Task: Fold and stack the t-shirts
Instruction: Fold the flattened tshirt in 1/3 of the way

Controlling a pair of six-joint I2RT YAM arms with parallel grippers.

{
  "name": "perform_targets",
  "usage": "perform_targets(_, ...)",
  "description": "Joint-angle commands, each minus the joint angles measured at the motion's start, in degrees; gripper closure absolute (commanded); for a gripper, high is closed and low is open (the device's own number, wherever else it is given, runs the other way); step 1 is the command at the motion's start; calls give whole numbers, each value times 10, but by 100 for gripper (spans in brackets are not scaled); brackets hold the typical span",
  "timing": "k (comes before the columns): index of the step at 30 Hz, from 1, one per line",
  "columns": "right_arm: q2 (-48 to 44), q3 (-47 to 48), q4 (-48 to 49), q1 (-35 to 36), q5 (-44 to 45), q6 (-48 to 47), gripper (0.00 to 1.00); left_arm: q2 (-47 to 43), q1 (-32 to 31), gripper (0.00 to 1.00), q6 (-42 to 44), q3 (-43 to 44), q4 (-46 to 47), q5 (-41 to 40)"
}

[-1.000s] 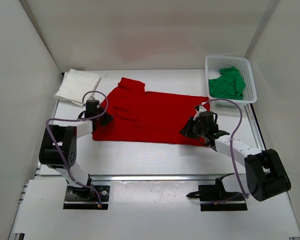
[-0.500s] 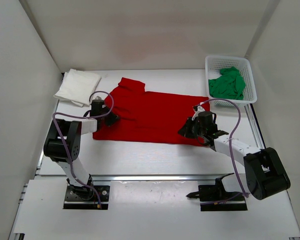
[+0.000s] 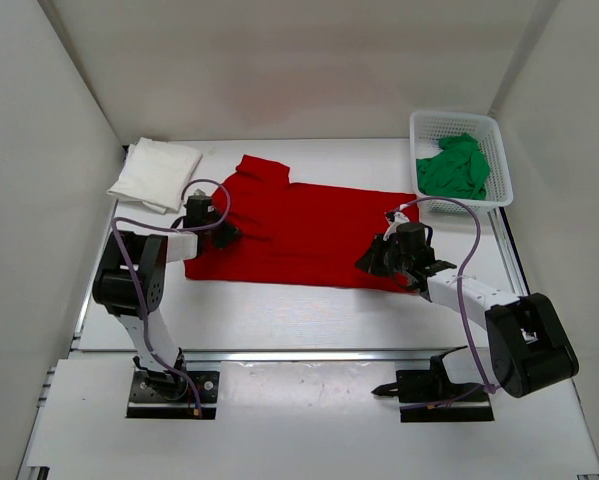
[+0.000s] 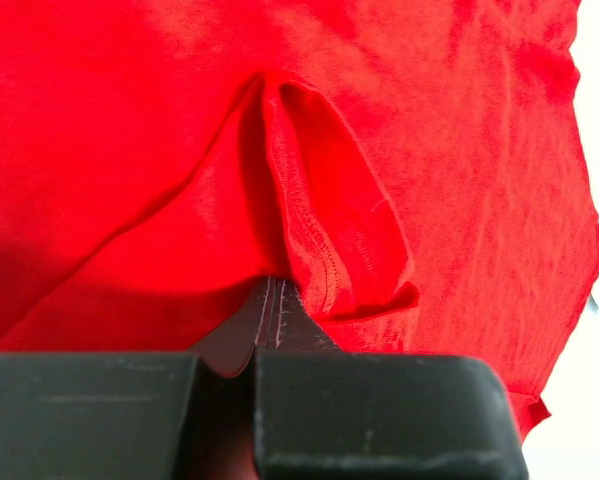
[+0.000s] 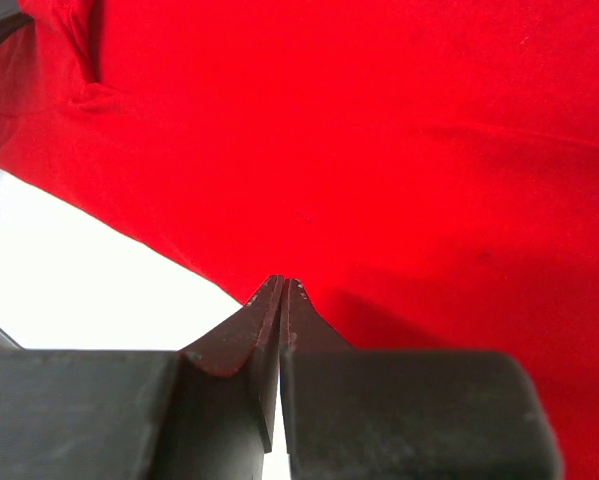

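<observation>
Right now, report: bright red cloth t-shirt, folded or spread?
Mostly spread: the bright red cloth t-shirt lies flat; one hemmed edge puckers at the left claw.

Top cam: fixed, high, behind the arm bases (image 3: 169,385), looking down and forward. It's far off, so the whole tabletop (image 3: 309,310) is in frame.
Left wrist cam: right behind the left claw (image 4: 276,290), looking along its fingers. It's very close to the red t-shirt (image 4: 459,150), and cloth nearly fills the frame.
Right wrist cam: same mount behind the right claw (image 5: 282,285), close on the shirt's near edge, with a wedge of bare tabletop lower left.
Overlap: all three see the red shirt. Left wrist covers its left end, right wrist its middle and near edge.
</observation>
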Motion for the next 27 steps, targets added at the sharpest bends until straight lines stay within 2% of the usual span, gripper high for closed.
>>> perform_targets(1,-1,13,26,-2,-3,-12,100,5,-9,100,-7,24,17,-2)
perform_targets(9,2,9,31,-2,-4,-11,100,32,-30,100,-20,63,34,-7)
perform_targets(16,-5,5,27,-2,6,-11,100,73,-64,100,-13,150,17,3)
perform_targets(18,-7,4,28,-8,1,-11,100,43,-63,98,1,132,17,-10)
perform_targets(20,-8,4,26,-7,6,-11,100,14,-45,91,15,99,20,-11)
perform_targets(25,12,10,24,14,14,-10,100,-85,0,90,-4,-63,52,6)
perform_targets(27,26,11,21,13,9,-5,100,-94,8,91,-2,-96,48,5)
